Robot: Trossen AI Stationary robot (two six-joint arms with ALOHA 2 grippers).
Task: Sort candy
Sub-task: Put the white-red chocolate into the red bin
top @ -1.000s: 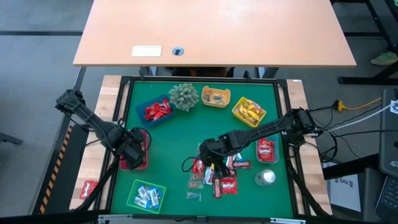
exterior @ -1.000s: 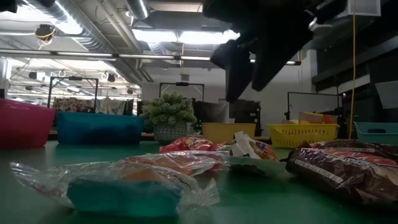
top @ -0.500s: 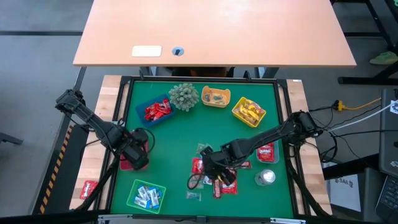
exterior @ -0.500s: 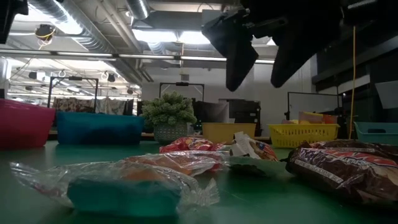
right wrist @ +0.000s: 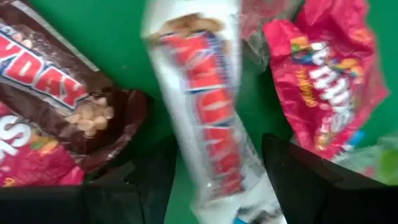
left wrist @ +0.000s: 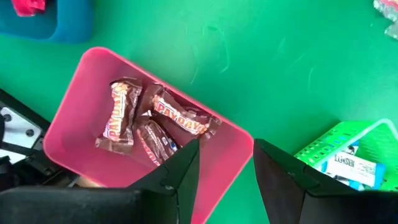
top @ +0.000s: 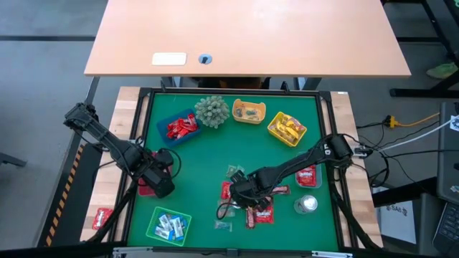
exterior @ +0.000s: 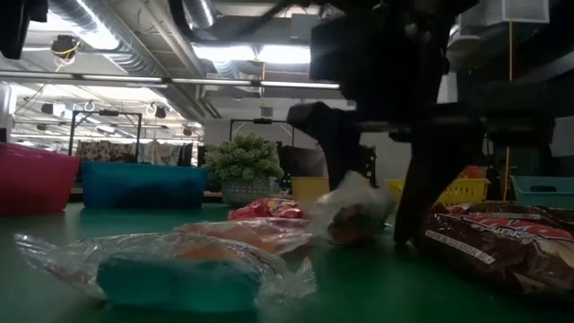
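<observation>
While upright, candy (right wrist: 208,118) sits between right pincer (right wrist: 211,180) fingers.

The left gripper (left wrist: 227,171) hangs above the near edge of a pink tray (left wrist: 74,118), fingers (left wrist: 180,174) apart with nothing between them. Three brown-wrapped candy bars (left wrist: 152,121) lie inside the tray. A green basket (left wrist: 348,149) holding blue-white packets (left wrist: 351,168) sits just beside it on the green mat (left wrist: 261,62)

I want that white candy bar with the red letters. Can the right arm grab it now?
Probably yes. The right gripper is down over the candy pile, jaws open on either side of the white-wrapped candy bar with red lettering, and it lies between them.
</observation>
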